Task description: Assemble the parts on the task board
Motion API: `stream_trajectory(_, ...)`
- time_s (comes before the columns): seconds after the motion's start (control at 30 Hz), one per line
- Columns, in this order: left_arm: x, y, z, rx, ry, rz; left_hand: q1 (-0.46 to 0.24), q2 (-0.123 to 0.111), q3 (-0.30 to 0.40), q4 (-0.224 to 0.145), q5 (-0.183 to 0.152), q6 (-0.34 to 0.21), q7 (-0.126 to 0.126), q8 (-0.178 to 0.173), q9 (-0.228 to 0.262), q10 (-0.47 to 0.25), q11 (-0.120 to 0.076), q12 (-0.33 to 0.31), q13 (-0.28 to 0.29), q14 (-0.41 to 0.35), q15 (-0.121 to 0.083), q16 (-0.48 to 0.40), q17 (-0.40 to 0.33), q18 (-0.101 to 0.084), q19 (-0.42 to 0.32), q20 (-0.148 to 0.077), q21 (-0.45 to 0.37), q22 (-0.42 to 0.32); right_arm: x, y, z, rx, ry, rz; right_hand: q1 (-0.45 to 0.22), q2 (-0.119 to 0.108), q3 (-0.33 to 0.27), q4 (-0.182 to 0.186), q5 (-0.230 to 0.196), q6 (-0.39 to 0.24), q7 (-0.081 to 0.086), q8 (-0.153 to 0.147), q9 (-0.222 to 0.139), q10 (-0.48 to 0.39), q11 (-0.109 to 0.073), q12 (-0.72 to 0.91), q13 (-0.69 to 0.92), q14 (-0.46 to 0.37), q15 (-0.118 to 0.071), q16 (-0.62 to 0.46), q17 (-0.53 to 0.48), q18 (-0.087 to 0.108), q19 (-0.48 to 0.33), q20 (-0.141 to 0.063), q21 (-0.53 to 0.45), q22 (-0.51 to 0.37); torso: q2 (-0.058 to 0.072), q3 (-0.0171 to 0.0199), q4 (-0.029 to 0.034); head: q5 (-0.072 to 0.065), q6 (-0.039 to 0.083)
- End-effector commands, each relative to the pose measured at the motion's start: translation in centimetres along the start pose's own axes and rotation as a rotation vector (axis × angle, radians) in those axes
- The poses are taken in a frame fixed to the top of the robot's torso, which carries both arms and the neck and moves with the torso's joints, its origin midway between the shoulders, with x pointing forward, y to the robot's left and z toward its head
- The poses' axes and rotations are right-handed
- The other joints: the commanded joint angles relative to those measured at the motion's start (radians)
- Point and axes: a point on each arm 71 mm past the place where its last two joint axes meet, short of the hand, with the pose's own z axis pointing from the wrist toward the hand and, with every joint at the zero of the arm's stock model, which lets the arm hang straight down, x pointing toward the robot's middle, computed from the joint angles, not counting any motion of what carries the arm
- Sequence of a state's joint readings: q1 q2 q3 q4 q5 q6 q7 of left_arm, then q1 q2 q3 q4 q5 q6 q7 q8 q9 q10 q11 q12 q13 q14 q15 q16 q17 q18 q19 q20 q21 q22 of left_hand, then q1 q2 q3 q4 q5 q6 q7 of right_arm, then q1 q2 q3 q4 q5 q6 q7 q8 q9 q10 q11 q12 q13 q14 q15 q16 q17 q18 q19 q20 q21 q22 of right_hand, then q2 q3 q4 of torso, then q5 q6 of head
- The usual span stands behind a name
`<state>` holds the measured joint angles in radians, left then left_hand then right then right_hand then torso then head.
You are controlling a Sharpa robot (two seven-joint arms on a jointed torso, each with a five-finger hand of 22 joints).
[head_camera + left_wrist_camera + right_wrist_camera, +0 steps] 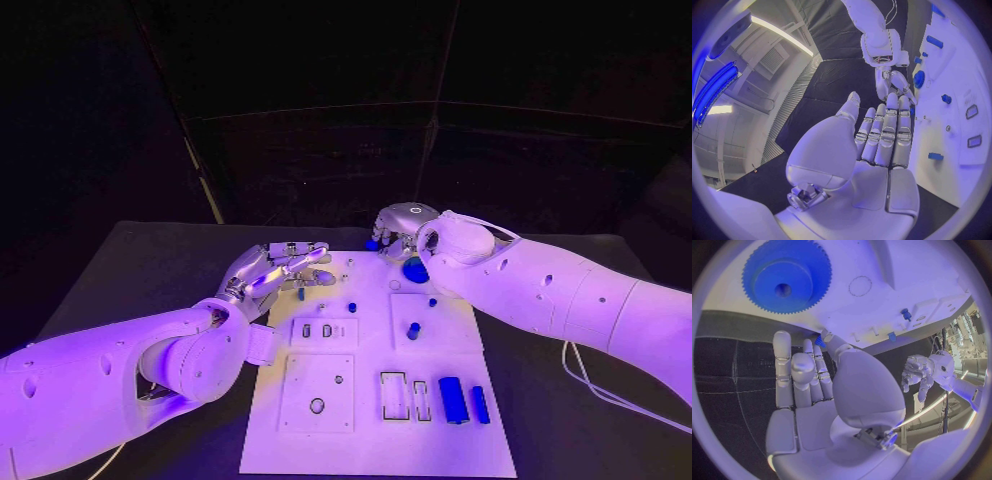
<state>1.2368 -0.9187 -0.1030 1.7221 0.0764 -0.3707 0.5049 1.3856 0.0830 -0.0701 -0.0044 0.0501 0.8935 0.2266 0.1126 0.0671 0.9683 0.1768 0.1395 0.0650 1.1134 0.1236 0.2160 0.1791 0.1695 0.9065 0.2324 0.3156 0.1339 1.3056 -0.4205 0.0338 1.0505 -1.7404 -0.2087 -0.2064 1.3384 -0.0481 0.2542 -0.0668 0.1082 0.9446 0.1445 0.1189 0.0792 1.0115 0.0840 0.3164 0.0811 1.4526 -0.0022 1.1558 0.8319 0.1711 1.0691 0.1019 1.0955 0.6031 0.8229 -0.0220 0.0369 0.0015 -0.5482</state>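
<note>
Where hands (274, 272) hover — blue gear (415, 270) by the right one

The head camera looks down at a slant on the white board (378, 420). Each wrist camera sits close behind its own palm, and both also catch that board (967, 90) (898, 295).

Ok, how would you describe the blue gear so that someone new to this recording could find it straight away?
Start at the white task board in the middle of the black table and go to its far end. There, just under the right hand, lies the blue gear. It is a round disc with a toothed rim and a centre hole, unlike the plain bars near the front edge.
</note>
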Motion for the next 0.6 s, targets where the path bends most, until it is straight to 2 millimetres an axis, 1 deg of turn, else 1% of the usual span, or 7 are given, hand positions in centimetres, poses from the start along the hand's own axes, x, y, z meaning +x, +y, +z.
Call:
stream_trajectory(0.03,0.17,-0.14,0.05,0.008,0.016,0.0,0.003,0.004,-0.001,-0.005,-0.001,-0.002,0.015,-0.004,-0.001,0.0,0.007,-0.007,-0.001,0.005,0.001,-0.004,0.001,0.013,0.006,0.002,-0.006,-0.002,-0.21,0.1,0.07,-0.007,-0.012,0.006,-0.001,0.009,0.009,0.001,0.009,0.01,0.002,0.005,0.0,0.006,-0.001,0.004,-0.002,0.005,0.0,0.006,0.0,0.002,0.007,0.002,0.005,0.0,0.0,0.0004,0.0003,0.0,0.0)
stream_trajectory(0.27,0.15,-0.14,0.06,0.007,0.016,0.001,0.003,0.004,-0.001,-0.005,-0.001,-0.002,0.015,-0.004,-0.001,0.0,0.007,-0.007,-0.001,0.005,0.001,-0.004,0.001,0.013,0.006,0.002,-0.006,-0.002,-0.33,0.17,0.1,-0.008,-0.03,0.013,-0.003,0.005,0.014,0.003,0.016,0.008,0.004,0.003,-0.002,0.004,0.002,0.001,-0.005,0.004,0.001,0.005,-0.001,0.002,0.006,0.003,0.005,-0.001,0.0,0.0002,0.0014,0.0,0.0)
stream_trajectory(0.4,0.12,-0.14,0.06,0.007,0.015,0.001,0.004,0.005,0.0,-0.006,-0.002,-0.002,0.015,-0.004,-0.001,-0.001,0.007,-0.007,-0.001,0.005,0.0,-0.004,0.002,0.013,0.006,0.002,-0.006,-0.002,-0.44,0.1,0.13,-0.003,-0.046,0.016,-0.008,-0.004,0.017,0.006,0.018,-0.004,0.009,-0.007,-0.007,-0.004,0.005,-0.004,-0.009,0.004,0.004,0.005,-0.003,0.002,0.004,0.005,0.005,-0.003,0.0,0.0002,0.0005,0.0,0.0)
stream_trajectory(0.6,0.09,-0.15,0.07,0.006,0.015,0.001,0.004,0.005,0.0,-0.006,-0.002,-0.002,0.015,-0.004,-0.001,-0.001,0.007,-0.007,-0.001,0.005,0.0,-0.004,0.002,0.013,0.006,0.002,-0.006,-0.002,-0.48,0.06,0.24,0.006,-0.057,0.018,-0.014,-0.017,0.019,0.011,0.017,-0.025,0.016,-0.021,-0.012,-0.012,0.011,-0.008,-0.012,0.001,0.008,0.001,-0.009,0.002,0.0,0.009,0.004,-0.007,0.0,0.0001,0.001,0.0,0.0)
